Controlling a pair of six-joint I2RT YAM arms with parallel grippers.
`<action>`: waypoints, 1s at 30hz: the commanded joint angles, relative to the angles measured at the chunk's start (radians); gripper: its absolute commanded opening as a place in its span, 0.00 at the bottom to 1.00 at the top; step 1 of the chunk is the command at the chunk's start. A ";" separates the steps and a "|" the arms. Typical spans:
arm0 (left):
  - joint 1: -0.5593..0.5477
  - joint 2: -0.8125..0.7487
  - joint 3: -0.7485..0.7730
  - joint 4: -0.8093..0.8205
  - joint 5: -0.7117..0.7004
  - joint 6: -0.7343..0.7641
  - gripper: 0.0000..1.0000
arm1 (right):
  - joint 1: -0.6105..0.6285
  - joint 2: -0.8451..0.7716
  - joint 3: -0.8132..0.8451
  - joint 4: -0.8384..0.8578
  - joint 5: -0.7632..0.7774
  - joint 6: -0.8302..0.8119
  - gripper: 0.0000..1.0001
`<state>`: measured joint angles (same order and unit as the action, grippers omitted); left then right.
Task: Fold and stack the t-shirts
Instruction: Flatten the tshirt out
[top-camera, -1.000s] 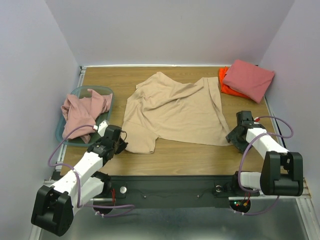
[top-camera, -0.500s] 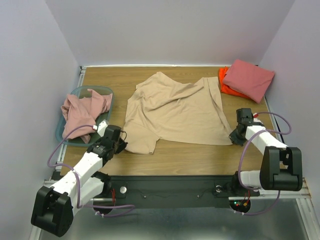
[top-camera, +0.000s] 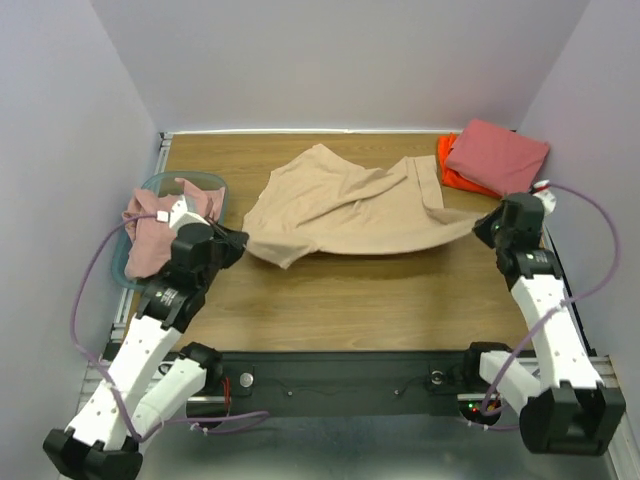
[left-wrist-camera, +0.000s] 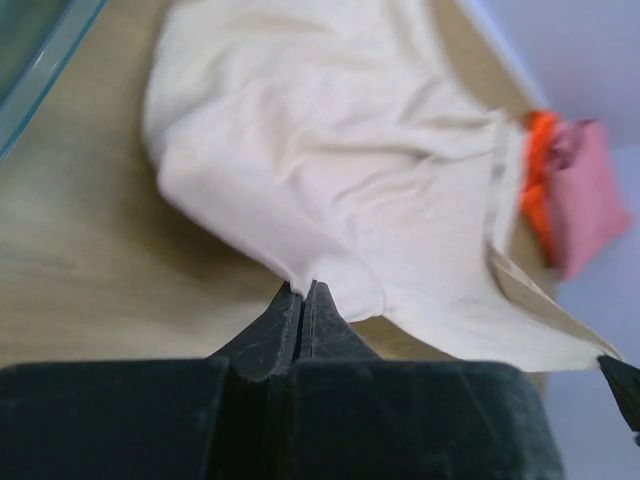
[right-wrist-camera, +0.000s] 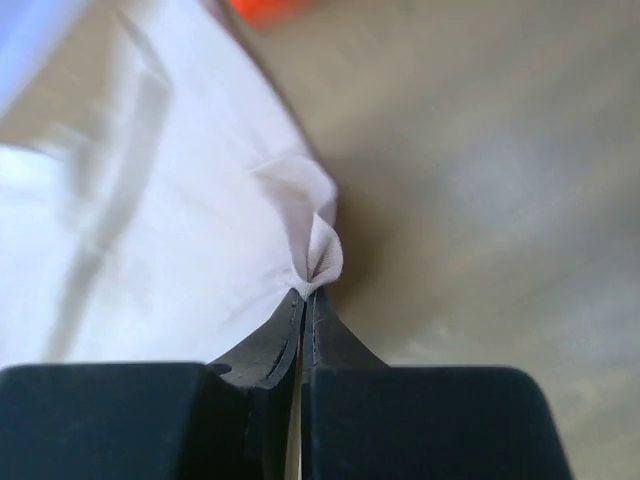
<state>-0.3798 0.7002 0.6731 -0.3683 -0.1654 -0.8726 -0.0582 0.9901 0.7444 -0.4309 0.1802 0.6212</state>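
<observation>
The tan t-shirt (top-camera: 345, 210) is gripped at its near edge by both arms and is drawn out between them over the table (top-camera: 350, 310). The left gripper (top-camera: 233, 243) is seen pressed together on a pinch of cloth at the shirt's near left corner; in the left wrist view no gap is left between the fingers (left-wrist-camera: 262, 345), and the fabric runs away from their tips. The right gripper (top-camera: 487, 224) is likewise closed on a small gathered fold at the near right corner. The held edge appears raised off the wood, since a shadow is cast beneath it.

The line between the two pinches runs left to right, and this is the shirt's long axis as it now lies. The rest of the garment is spread beyond that line, away from the arm bases, with its far part resting rumpled on the table. Each corner is nearest its own arm, so any coming fold would probably be made away from the bases, both arms moving together.

Further off, the dusty pink shirt (top-camera: 165, 225) is heaped in the teal bin (top-camera: 213, 184) at the left. In the far right corner, the salmon-red shirt (top-camera: 497, 157) is laid folded on the orange shirt (top-camera: 450, 172).
</observation>
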 joint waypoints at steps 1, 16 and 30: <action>-0.004 -0.045 0.202 0.005 -0.020 0.079 0.00 | -0.003 -0.144 0.177 0.080 0.053 -0.054 0.00; -0.004 0.053 1.081 -0.106 -0.033 0.273 0.00 | -0.002 -0.191 0.958 -0.068 0.180 -0.142 0.00; -0.004 0.185 1.504 -0.112 0.084 0.385 0.00 | -0.002 -0.225 1.150 -0.152 0.188 -0.183 0.00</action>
<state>-0.3805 0.8318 2.1929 -0.5350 -0.0544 -0.5465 -0.0578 0.7528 1.9236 -0.5453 0.3157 0.4671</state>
